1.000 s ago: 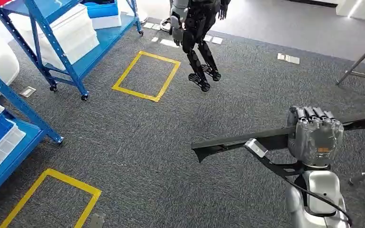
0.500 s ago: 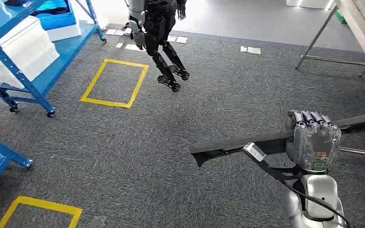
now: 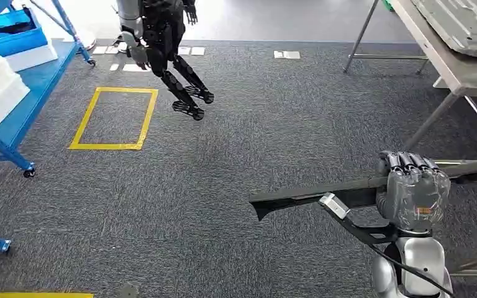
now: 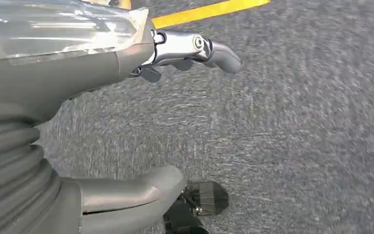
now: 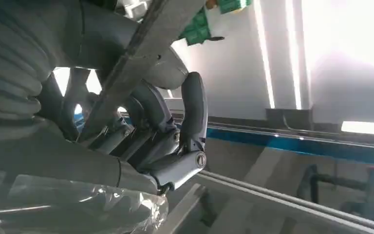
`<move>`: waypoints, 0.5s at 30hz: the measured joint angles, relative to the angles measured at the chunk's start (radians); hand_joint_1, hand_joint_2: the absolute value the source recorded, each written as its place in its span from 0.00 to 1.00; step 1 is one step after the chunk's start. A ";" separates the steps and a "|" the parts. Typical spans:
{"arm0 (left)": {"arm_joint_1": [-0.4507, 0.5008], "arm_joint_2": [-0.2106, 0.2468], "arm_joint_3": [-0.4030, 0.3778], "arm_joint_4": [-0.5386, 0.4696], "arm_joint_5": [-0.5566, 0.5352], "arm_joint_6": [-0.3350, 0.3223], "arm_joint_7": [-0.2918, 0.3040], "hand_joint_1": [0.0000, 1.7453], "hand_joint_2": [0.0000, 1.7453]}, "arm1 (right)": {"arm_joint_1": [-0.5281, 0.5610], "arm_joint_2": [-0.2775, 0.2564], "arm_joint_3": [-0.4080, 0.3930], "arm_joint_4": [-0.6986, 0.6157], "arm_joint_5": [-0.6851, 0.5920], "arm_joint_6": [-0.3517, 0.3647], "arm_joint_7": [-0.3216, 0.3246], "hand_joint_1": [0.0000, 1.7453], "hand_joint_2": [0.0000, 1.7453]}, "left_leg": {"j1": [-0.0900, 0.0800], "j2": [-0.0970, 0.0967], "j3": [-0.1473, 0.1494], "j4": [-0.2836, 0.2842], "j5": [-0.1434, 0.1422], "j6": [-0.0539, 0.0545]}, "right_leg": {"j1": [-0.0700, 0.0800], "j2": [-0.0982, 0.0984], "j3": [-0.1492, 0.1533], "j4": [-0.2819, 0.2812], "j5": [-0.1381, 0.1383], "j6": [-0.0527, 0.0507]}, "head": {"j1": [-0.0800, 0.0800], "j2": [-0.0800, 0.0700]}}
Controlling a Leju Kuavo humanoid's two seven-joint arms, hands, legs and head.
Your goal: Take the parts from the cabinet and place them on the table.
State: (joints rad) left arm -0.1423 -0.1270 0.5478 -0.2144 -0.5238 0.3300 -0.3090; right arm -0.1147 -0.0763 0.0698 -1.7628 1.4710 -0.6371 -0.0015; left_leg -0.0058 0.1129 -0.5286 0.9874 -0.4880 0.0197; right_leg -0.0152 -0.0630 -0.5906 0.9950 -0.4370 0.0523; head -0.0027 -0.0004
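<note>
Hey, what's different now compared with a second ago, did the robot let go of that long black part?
No. The whole head view has swung right: the blue shelves and yellow floor marking slid left, and a table came into view at right. That is the camera turning, not things moving. The right hand still grips the long black part as before.

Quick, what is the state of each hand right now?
Left hand: open, holding nothing, hanging above the carpet.
Right hand: closed around the long black part.

Robotics lab; second humanoid (image 3: pixel 161 49); blue shelving (image 3: pixel 12 118); yellow floor markings (image 3: pixel 115 118)
</note>
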 joint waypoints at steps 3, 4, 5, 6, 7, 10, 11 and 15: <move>-0.006 0.001 -0.004 0.000 -0.001 -0.003 0.000 0.00 1.00 | -0.002 0.000 0.000 0.000 0.000 -0.002 -0.001 0.93 1.00 | 0.009 0.026 0.006 0.001 -0.008 -0.013 | -0.009 0.035 0.000 0.000 0.003 -0.015 | -0.001 0.000; -0.009 0.003 -0.005 0.000 -0.002 -0.004 0.000 0.00 1.00 | -0.001 0.001 0.001 -0.003 0.000 -0.002 -0.001 0.93 1.00 | 0.017 -0.027 0.001 0.017 -0.024 -0.021 | -0.013 0.046 0.000 -0.001 0.005 -0.019 | -0.003 0.000; -0.009 0.003 -0.005 0.000 -0.002 -0.004 0.000 0.00 1.00 | -0.006 0.003 0.001 -0.005 0.000 -0.003 -0.001 0.93 1.00 | 0.019 -0.078 -0.020 0.067 -0.059 -0.020 | -0.013 0.053 -0.001 -0.001 0.005 -0.031 | -0.005 0.000; -0.008 0.003 -0.006 0.000 -0.002 -0.004 0.000 0.00 1.00 | -0.008 0.004 0.001 -0.005 0.000 -0.003 -0.001 0.93 1.00 | 0.019 -0.102 -0.059 0.148 -0.104 -0.021 | -0.011 0.063 0.000 -0.001 0.006 -0.038 | -0.008 0.000; -0.005 0.003 -0.006 0.000 -0.002 -0.002 0.000 0.00 1.00 | -0.008 0.005 0.002 -0.005 0.000 -0.003 -0.001 0.93 1.00 | 0.019 -0.112 -0.104 0.239 -0.143 -0.022 | -0.009 0.076 -0.001 -0.001 0.006 -0.039 | -0.009 0.000; -0.002 0.005 -0.006 0.000 -0.004 0.004 0.012 0.00 1.00 | -0.004 0.010 0.002 -0.006 0.001 -0.003 0.004 0.93 1.00 | 0.019 -0.116 -0.155 0.309 -0.128 -0.018 | -0.003 0.117 0.000 0.000 0.007 -0.039 | -0.009 0.000; -0.002 0.006 -0.006 0.000 -0.011 -0.001 0.014 0.00 1.00 | -0.003 0.012 0.002 -0.008 0.001 -0.003 0.005 0.93 1.00 | 0.019 -0.119 -0.126 0.242 -0.078 -0.015 | -0.003 0.133 0.001 0.003 0.007 -0.039 | -0.010 0.000; -0.003 0.009 -0.010 0.000 -0.027 -0.006 0.014 0.00 1.00 | -0.001 0.025 0.002 -0.017 0.001 0.001 0.006 0.93 1.00 | 0.026 -0.192 -0.034 0.034 -0.001 -0.010 | 0.004 0.176 -0.011 0.015 0.009 -0.032 | -0.006 0.000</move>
State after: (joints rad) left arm -0.1453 -0.1178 0.5375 -0.2144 -0.5508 0.3235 -0.2949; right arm -0.1160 -0.0511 0.0713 -1.7800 1.4725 -0.6363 0.0042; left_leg 0.0197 -0.0791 -0.5625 1.0215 -0.4893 0.0092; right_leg -0.0116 0.1135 -0.6019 1.0097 -0.4280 0.0204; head -0.0091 -0.0004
